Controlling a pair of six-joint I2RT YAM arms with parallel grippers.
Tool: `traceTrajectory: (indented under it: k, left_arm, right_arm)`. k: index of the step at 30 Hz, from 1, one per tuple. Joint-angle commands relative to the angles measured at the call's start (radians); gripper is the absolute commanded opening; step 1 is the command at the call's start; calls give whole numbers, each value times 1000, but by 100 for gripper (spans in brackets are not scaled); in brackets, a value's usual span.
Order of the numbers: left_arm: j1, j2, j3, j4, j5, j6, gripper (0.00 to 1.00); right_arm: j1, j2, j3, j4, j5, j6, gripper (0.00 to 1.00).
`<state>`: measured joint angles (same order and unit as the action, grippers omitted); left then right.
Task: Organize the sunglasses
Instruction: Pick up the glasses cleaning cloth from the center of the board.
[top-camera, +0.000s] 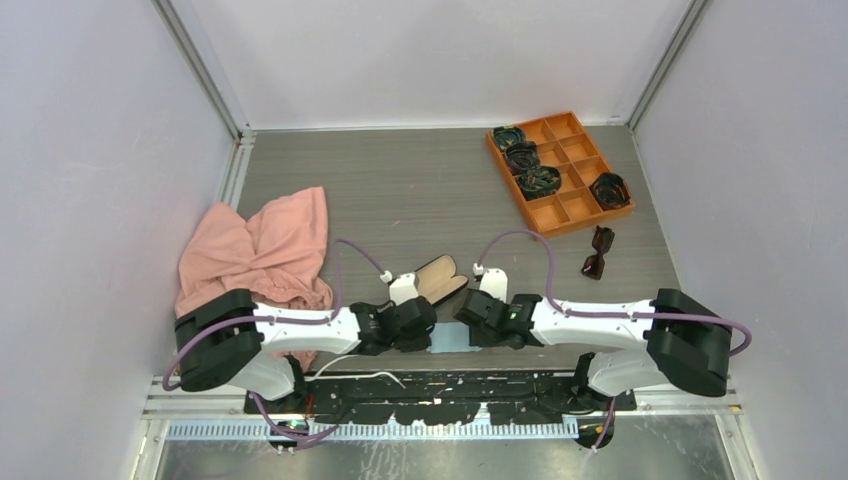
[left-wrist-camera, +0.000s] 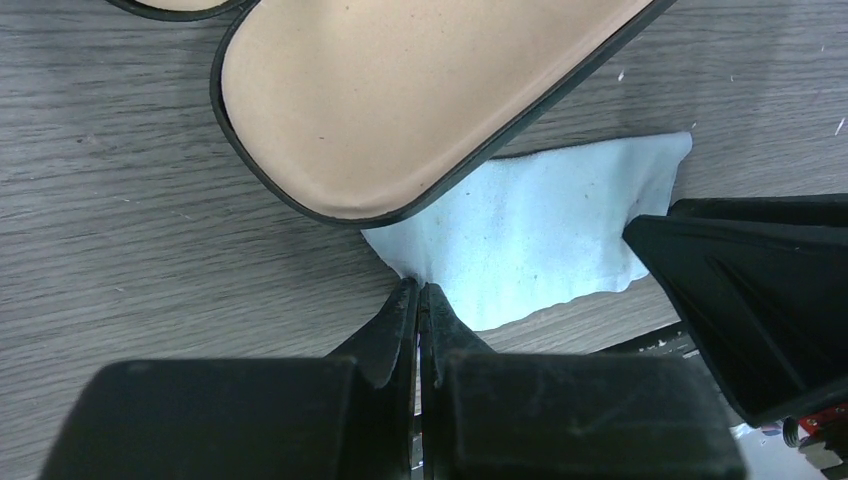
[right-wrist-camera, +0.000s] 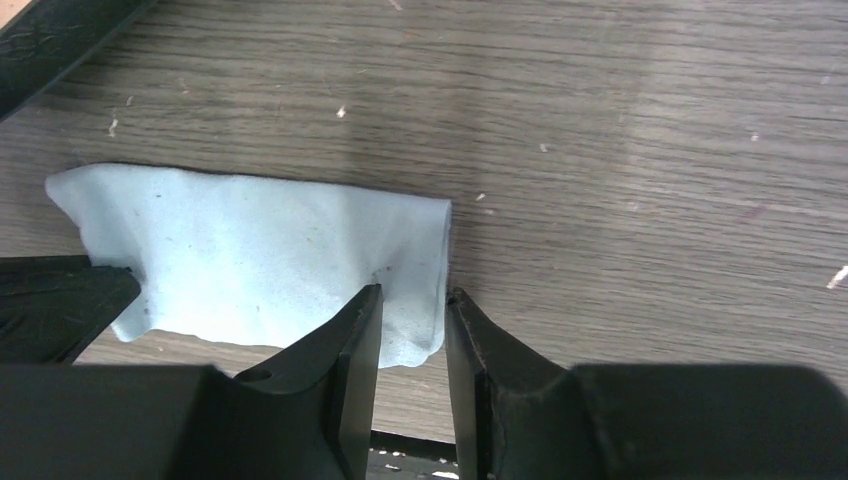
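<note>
The sunglasses (top-camera: 598, 252) lie folded on the table at the right, below the orange tray, far from both grippers. The open black case with tan lining (top-camera: 440, 278) lies at the middle; it also shows in the left wrist view (left-wrist-camera: 400, 90). A light blue cloth (left-wrist-camera: 530, 240) lies flat just in front of the case. My left gripper (left-wrist-camera: 418, 292) is shut on the cloth's left corner. My right gripper (right-wrist-camera: 413, 297) is open, its jaws straddling the cloth's right edge (right-wrist-camera: 420, 250) low on the table.
An orange compartment tray (top-camera: 585, 210) at the back right holds several dark coiled bundles (top-camera: 540, 180). A pink cloth (top-camera: 262, 250) lies bunched at the left. The table's front edge runs just in front of both grippers.
</note>
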<state>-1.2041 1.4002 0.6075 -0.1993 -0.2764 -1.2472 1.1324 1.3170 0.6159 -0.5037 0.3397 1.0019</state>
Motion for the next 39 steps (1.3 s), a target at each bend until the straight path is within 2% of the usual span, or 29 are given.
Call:
traceTrajectory:
  k: [1, 5, 8, 19, 26, 32, 36, 39]
  left_arm:
    - [-5, 5, 31, 18, -9, 13, 0]
    - [-4, 1, 26, 18, -9, 12, 0]
    - [-3, 0, 26, 18, -9, 11, 0]
    - [-5, -4, 54, 18, 8, 43, 0]
    - [-14, -35, 119, -22, -4, 74, 0]
    - [-14, -125, 122, -33, -30, 79, 0]
    - [-14, -193, 104, -36, -65, 84, 1]
    - [-5, -218, 103, -96, -101, 89, 0]
  right_arm:
    - [34, 53, -18, 26, -54, 38, 34]
    - [46, 93, -7, 33, -39, 44, 30]
    - [46, 101, -11, 36, -32, 51, 22]
    - [47, 17, 16, -35, 6, 25, 2]
    - [46, -40, 81, -101, 38, -10, 1]
    - [47, -104, 145, -160, 78, -43, 1]
    - [44, -128, 164, -138, 97, -75, 1]
    - [35, -106, 206, -136, 115, -103, 0]
